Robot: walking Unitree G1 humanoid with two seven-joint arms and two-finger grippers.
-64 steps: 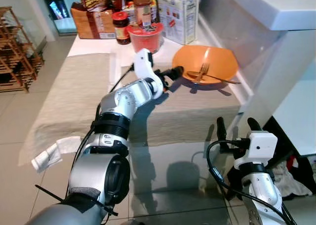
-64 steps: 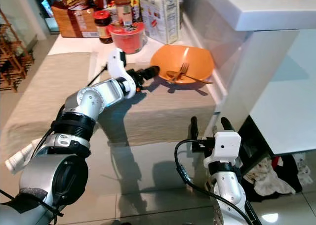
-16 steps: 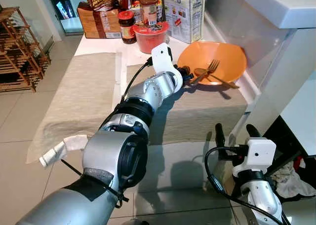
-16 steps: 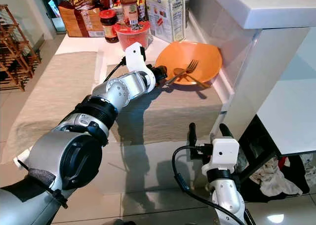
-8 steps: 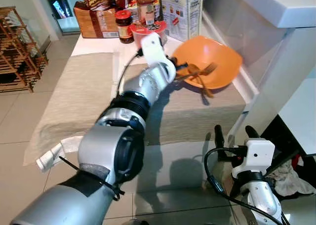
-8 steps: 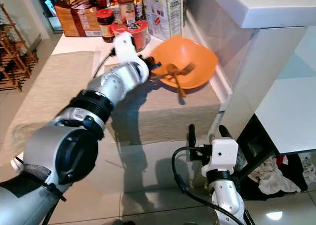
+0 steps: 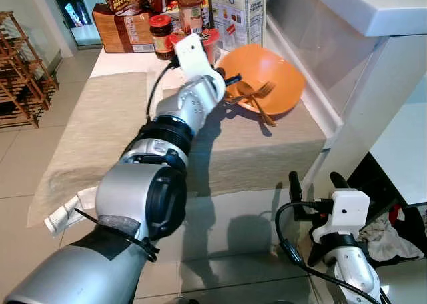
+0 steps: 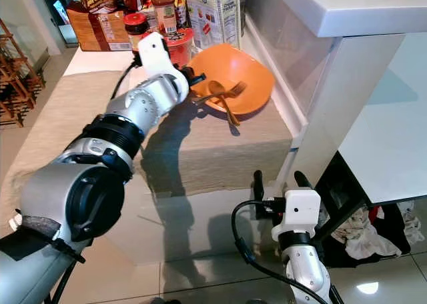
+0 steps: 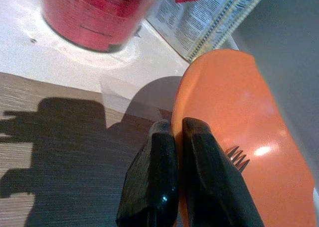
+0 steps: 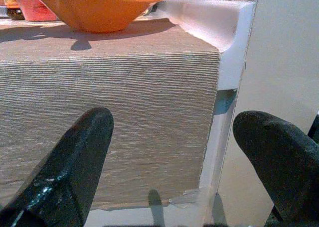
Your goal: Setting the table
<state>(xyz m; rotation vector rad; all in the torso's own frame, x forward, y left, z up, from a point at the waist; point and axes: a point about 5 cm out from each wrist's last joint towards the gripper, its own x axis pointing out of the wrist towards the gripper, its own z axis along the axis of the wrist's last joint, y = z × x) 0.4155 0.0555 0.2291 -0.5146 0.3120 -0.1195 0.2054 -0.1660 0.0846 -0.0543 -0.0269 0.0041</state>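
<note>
Left gripper [image 9: 177, 130] clamped on the left rim of the orange bowl [image 7: 267, 74], 2 black fingers [image 9: 154, 177] pressed together with the rim pinched between them. Bowl tilted, its far side raised off the beige table runner [image 7: 267, 144], its hollow turned toward the head camera. Inside the bowl, just past the fingertips, a fork [image 7: 261, 91] and a spoon [image 7: 250, 97], both brown-gold, crossing each other; spoon handle sticking out over the lower rim, above the runner. Fork tines [image 9: 238, 157] visible right beside the fingers in the left wrist view.

Behind the left gripper on the white tabletop [image 7: 127, 61]: a red tub [image 9: 94, 18], very near; beyond it a jar with a red lid [image 7: 161, 32], a carton [image 7: 241, 14] and a brown packet [image 7: 123, 27].

Right gripper [image 10: 174, 152] low in front of the table's corner, fingers [image 10: 75, 162] spread wide apart, holding nothing. Ahead of it, the hanging edge of the runner and the white table edge [image 10: 232, 53]; bowl above and further in. Tiled floor [image 7: 20, 177] well below.
</note>
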